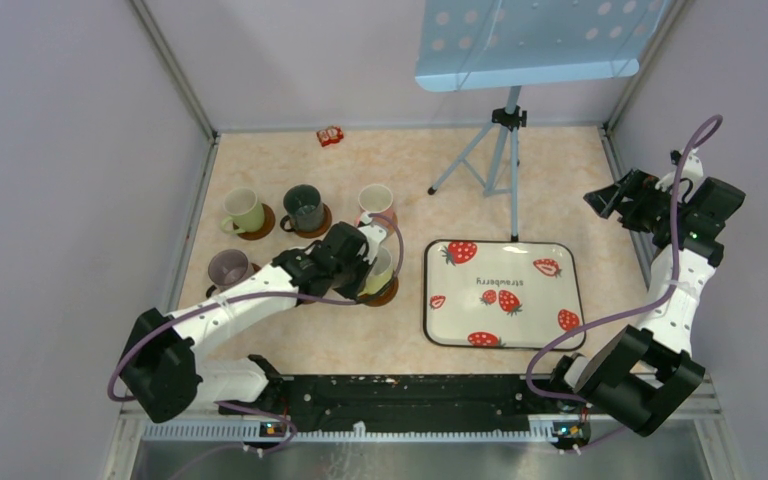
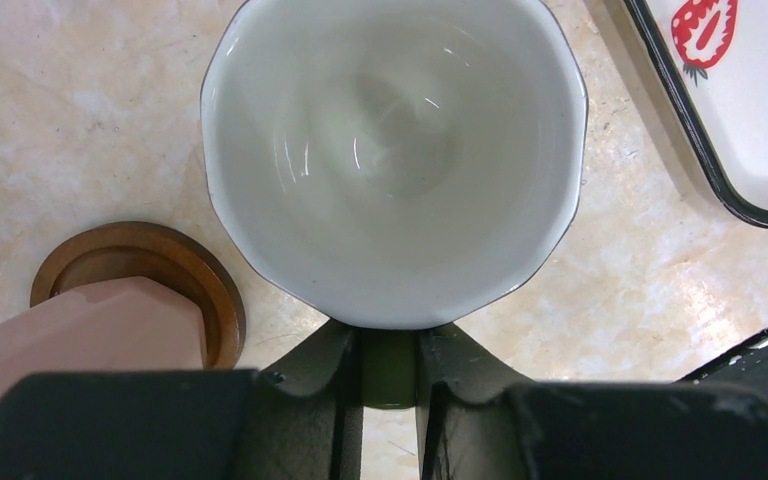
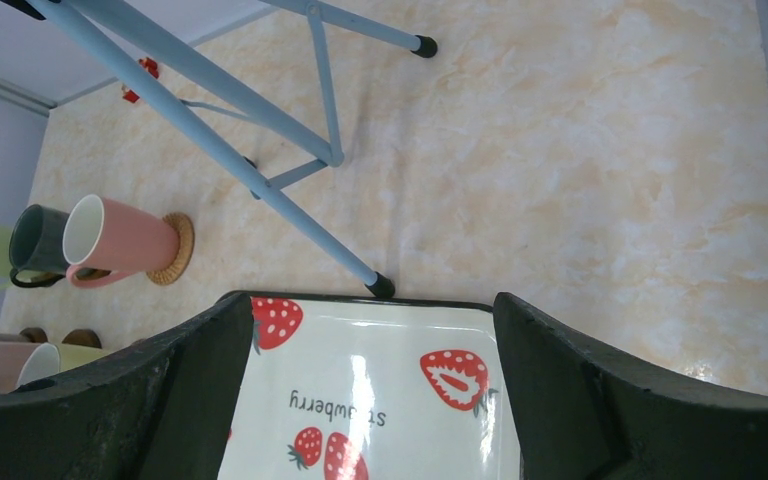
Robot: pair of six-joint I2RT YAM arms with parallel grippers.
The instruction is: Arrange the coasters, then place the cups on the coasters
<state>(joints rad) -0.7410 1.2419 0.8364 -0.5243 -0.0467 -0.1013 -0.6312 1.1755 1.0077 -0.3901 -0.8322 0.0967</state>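
The left arm [image 1: 230,315] and right arm [image 1: 685,280] are each built of white link shells between black joint housings, and a mauve cable [image 1: 600,325] loops loosely along each from the bulky black base [image 1: 160,370] up to the wrist behind the hand. The left hand [image 2: 390,345] has two matte black fingers [image 2: 320,370] stepping out from squared black blocks, while the right hand [image 3: 372,300] has broad black fingers [image 3: 600,390] with a rough, grainy surface and rounded tips. A small green light [image 1: 695,237] glows on the black wrist block just behind the right hand, and both bases sit on a silver-grey metal rail [image 1: 410,395].
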